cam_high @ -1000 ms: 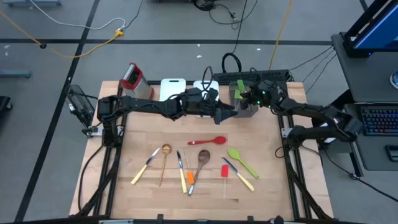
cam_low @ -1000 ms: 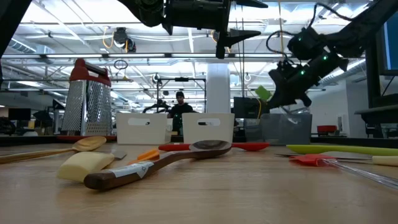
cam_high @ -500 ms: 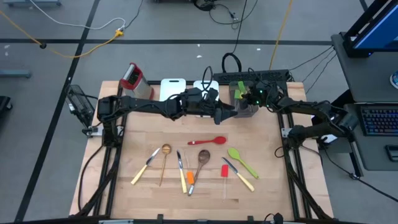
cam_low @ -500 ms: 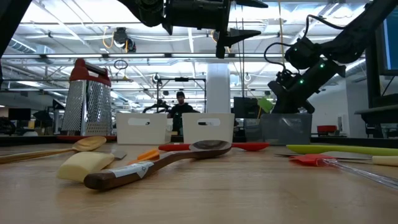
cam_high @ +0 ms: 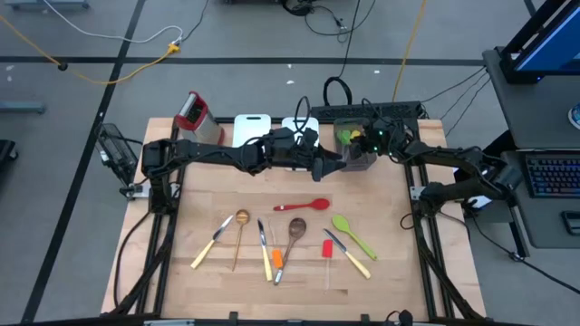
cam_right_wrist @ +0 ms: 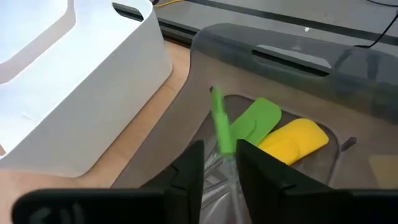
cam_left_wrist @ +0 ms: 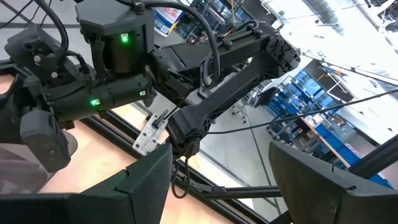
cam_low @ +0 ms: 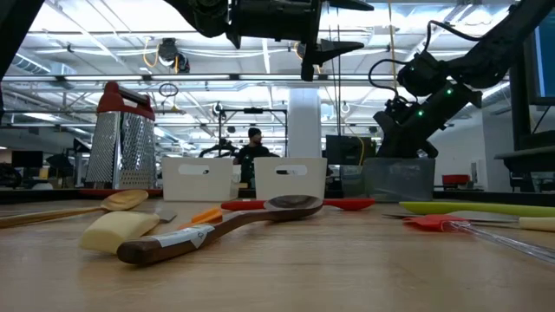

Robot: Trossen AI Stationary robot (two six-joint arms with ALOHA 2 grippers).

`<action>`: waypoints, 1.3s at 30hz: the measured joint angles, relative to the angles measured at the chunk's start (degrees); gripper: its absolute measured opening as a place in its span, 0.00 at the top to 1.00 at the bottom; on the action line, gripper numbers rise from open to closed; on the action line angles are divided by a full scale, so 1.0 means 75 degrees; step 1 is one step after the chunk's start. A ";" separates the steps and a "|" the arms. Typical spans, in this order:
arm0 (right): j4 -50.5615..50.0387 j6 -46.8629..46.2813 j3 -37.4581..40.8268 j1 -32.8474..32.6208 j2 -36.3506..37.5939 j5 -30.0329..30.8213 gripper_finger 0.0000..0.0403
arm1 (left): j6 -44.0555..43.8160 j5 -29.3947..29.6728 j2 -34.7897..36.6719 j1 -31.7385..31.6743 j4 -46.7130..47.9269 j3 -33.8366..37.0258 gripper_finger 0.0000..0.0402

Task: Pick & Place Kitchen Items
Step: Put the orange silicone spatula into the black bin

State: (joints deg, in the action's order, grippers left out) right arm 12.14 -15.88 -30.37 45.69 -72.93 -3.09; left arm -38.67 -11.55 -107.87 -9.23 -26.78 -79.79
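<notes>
My right gripper (cam_right_wrist: 225, 167) is open over the grey tray (cam_right_wrist: 280, 50) at the table's far right, its fingers dipping into it. A green utensil with a clear handle (cam_right_wrist: 219, 127) stands between them. A green spatula head (cam_right_wrist: 256, 117) and a yellow one (cam_right_wrist: 292, 140) lie on the tray's floor. My left gripper (cam_left_wrist: 217, 193) hangs open and level, high over the far middle (cam_high: 331, 166), with nothing between its fingers. More kitchen items lie flat on the table: a red spoon (cam_high: 304, 206), a green spatula (cam_high: 352, 234) and a wooden spoon (cam_high: 294, 234). My right gripper has a finger on either side of the green utensil's clear handle (cam_right_wrist: 227, 163), coming from above at a slant. I cannot tell whether either finger touches it. The utensil's lower end is down inside the grey tray.
Two white trays (cam_high: 252, 127) (cam_high: 294, 127) and a red-topped grater (cam_high: 191, 110) stand along the far edge, left of the grey tray. A gold spoon (cam_high: 240, 231), a red spatula (cam_high: 327, 249) and cream-handled knives (cam_high: 210, 243) lie on the near half.
My right gripper has gone down a little toward the grey tray. The green utensil's head, seen beside the gripper above the tray's rim a second ago, has sunk into the tray and out of the low view.
</notes>
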 joint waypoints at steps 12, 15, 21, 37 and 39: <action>0.0927 0.0067 0.0000 -0.0003 0.1546 -0.0020 0.73 | 0.0197 0.0000 0.0000 0.0006 -0.0004 0.0000 0.32; 0.0970 0.0067 0.0000 -0.0003 0.2131 -0.0020 0.74 | 0.0129 0.0000 0.0000 0.0006 -0.0004 0.0000 0.32; 0.0904 0.0070 0.0000 -0.0003 0.3179 -0.0507 0.74 | 0.0064 0.0000 0.0000 0.0006 -0.0004 0.0000 0.32; -0.1585 0.0070 0.0003 -0.0006 0.5630 -0.1433 0.75 | -0.0547 0.0009 0.0003 0.0006 -0.0080 0.0000 0.32; -0.1840 0.0070 0.0009 -0.0006 0.5953 -0.1616 0.76 | -0.0620 0.0084 0.0003 0.0006 -0.0077 -0.0001 0.32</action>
State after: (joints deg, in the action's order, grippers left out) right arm -1.66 -15.35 -30.30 45.65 -28.29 -15.21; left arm -43.32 -10.92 -107.85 -9.19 -27.35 -79.79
